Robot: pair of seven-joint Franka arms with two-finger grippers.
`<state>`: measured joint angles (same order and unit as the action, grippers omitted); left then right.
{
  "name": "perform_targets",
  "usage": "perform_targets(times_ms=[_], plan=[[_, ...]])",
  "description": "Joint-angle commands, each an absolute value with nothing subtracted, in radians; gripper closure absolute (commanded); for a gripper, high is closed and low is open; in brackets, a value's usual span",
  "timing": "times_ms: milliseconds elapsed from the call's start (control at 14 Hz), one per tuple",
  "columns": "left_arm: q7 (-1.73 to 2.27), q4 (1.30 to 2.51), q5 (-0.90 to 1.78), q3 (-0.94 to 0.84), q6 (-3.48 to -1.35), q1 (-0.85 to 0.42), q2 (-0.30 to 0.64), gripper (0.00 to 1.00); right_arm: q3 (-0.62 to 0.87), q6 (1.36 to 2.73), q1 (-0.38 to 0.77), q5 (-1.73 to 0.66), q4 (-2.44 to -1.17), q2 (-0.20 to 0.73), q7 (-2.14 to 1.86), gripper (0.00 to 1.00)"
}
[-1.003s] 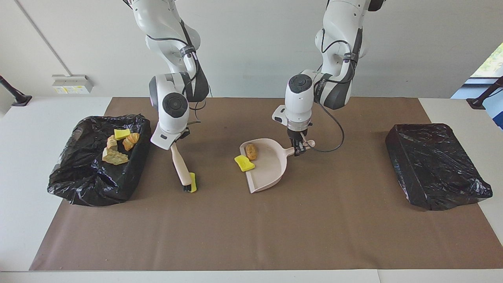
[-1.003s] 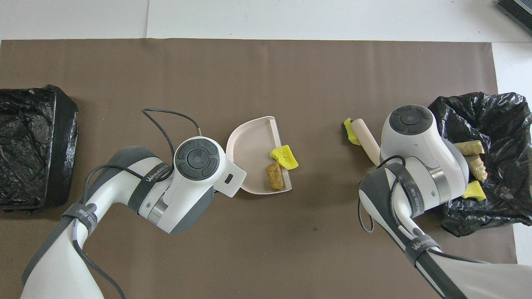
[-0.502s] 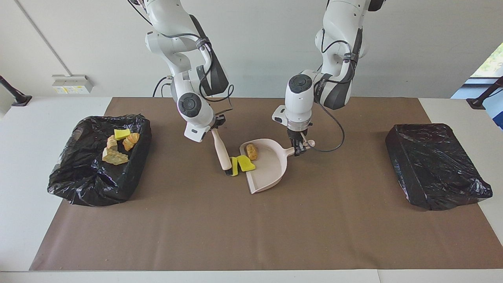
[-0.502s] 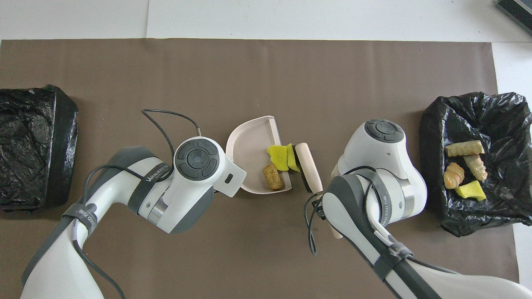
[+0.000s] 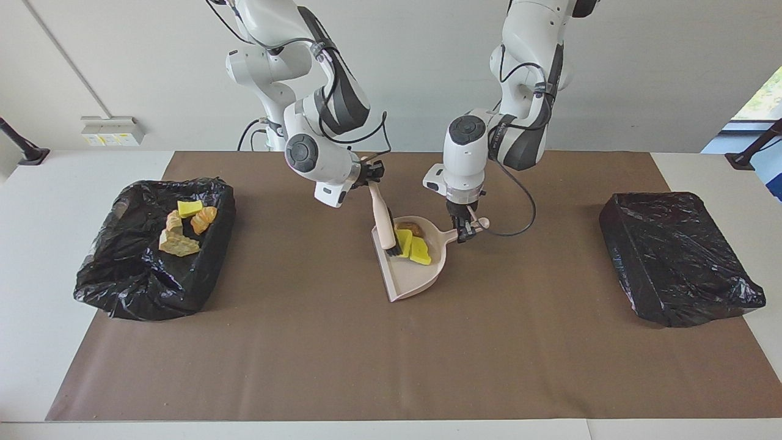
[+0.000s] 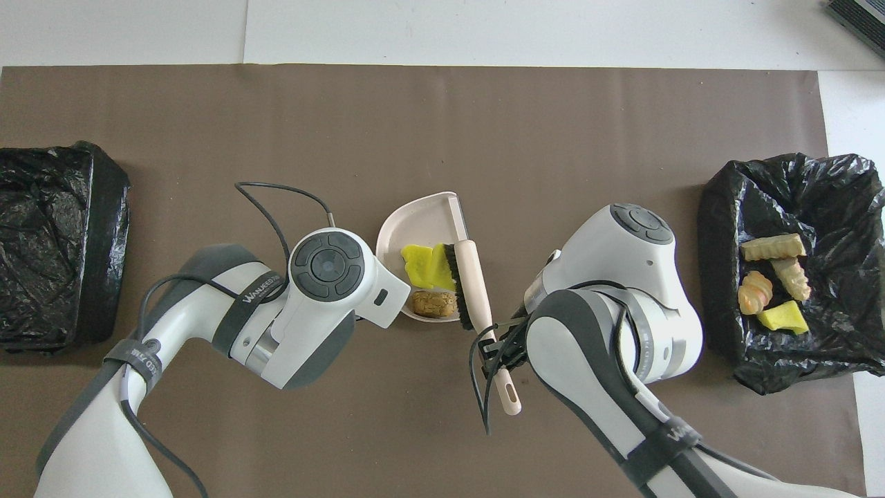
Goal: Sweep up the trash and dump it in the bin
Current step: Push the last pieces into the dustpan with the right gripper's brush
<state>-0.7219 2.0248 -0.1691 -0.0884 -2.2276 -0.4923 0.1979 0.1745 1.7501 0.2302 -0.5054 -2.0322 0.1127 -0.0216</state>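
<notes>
- The trash lies in two places: two yellow sponge bits [image 5: 412, 245] and a brown chunk [image 5: 415, 228] sit inside the pink dustpan [image 5: 408, 278] near the middle of the desk [image 5: 391, 366], and four more pieces [image 5: 183, 227] lie in the open bin [image 5: 122, 287] at the right arm's end of the desk.
- We read the step in hand as the end of a sweep: the brush [image 5: 385, 223] leans with its bristles at the dustpan's mouth, touching the nearer sponge bit, and nothing loose shows on the brown mat [image 5: 305, 354].
- Our right gripper [image 5: 370, 173] holds the brush by its handle, fingers clamped narrow on it, over the mat just beside the dustpan.
- Our left gripper [image 5: 465, 230] grips the dustpan's handle [image 5: 479, 223], fingers closed on it, with the pan flat on the mat.
- We judge the next move to be drawing the brush clear of the pan, then lifting the pan level and carrying it to the open bin to tip it.
- The brush and the right arm stand between the pan and that bin, so they are in the way until they withdraw.
- A second black-bagged bin [image 5: 678, 256] sits at the left arm's end of the desk; we see no trash on it.
</notes>
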Motion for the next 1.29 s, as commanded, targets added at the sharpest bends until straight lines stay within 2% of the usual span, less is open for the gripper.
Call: perform_targets(times_ms=[0, 143, 358, 788, 1075, 1218], plan=[[-0.709, 2.065, -0.163, -0.084, -2.266, -0.492, 0.169, 1.00, 0.186, 1.700, 0.227, -0.372, -2.000, 0.078, 0.046, 1.00], [-0.706, 2.066, -0.161, -0.084, -2.266, -0.491, 0.169, 1.00, 0.186, 1.712, 0.270, -0.341, -2.043, 0.045, 0.072, 1.00], [-0.706, 2.066, -0.161, -0.084, -2.266, -0.491, 0.169, 1.00, 0.186, 1.825, 0.359, -0.301, -2.164, 0.000, 0.084, 1.00], [-0.704, 2.066, -0.160, -0.084, -2.272, -0.491, 0.170, 1.00, 0.189, 1.901, 0.388, -0.328, -2.247, -0.020, 0.187, 1.00], [-0.704, 2.066, -0.160, -0.084, -2.273, -0.491, 0.170, 1.00, 0.193, 1.876, 0.426, -0.431, -2.235, -0.023, 0.219, 1.00], [-0.704, 2.066, -0.160, -0.084, -2.273, -0.491, 0.170, 1.00, 0.192, 1.810, 0.433, -0.431, -2.233, -0.034, 0.227, 1.00]])
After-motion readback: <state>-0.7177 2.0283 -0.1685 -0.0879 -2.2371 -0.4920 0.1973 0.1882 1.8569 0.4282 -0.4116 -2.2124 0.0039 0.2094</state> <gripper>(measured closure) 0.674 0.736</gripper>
